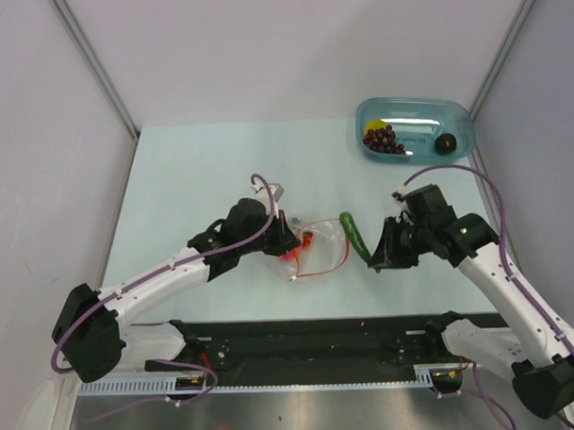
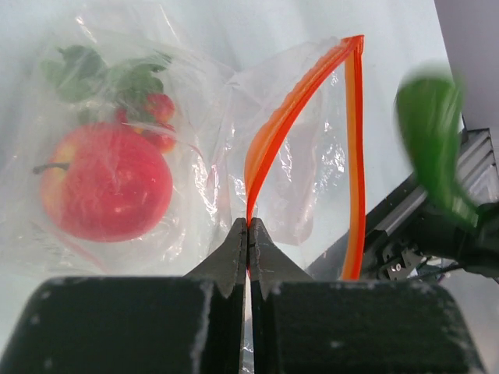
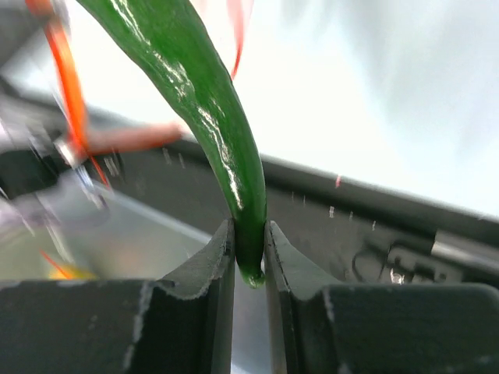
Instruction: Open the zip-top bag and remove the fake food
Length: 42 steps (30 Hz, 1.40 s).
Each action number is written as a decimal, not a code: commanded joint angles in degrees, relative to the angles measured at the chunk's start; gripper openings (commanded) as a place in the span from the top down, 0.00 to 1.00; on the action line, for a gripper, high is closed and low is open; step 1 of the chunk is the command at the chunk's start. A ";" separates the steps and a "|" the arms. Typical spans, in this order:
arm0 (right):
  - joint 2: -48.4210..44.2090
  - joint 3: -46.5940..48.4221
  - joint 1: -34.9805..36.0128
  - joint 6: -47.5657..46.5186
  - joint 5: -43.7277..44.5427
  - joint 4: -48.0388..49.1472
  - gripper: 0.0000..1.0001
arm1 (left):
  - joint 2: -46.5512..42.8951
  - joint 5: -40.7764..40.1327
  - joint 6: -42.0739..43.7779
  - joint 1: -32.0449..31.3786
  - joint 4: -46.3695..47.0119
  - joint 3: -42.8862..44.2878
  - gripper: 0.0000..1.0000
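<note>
The clear zip-top bag (image 1: pixel 318 248) lies mid-table with its orange zipper strip (image 2: pixel 274 132) gaping open. My left gripper (image 1: pixel 286 241) is shut on the bag's zipper edge (image 2: pixel 249 222). Inside the bag sit a red round fruit (image 2: pixel 105 181) and a small leafy red piece (image 2: pixel 144 105). My right gripper (image 1: pixel 375 259) is shut on the end of the slim green vegetable (image 3: pixel 207 101), which sticks out just right of the bag's mouth (image 1: pixel 354 235). Purple grapes (image 1: pixel 383 141), a yellow piece (image 1: pixel 373 125) and a dark round one (image 1: pixel 446 144) lie in the teal tray (image 1: pixel 411 109).
The teal tray stands at the back right near the wall. The black base rail (image 1: pixel 310 339) runs along the near edge of the table. Grey walls close in on the left, back and right.
</note>
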 commanded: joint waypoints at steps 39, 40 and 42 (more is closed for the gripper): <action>81.11 78.25 -41.71 -2.58 -3.89 6.22 0.41 | -1.93 16.28 14.24 0.90 -11.88 10.21 1.00; 80.22 76.24 -41.71 -2.93 -3.62 6.13 0.41 | -1.75 16.28 13.54 0.90 -11.44 10.29 1.00; 77.07 72.29 -41.36 -3.98 -3.36 6.30 0.39 | -0.96 16.98 12.84 0.90 -10.30 10.38 1.00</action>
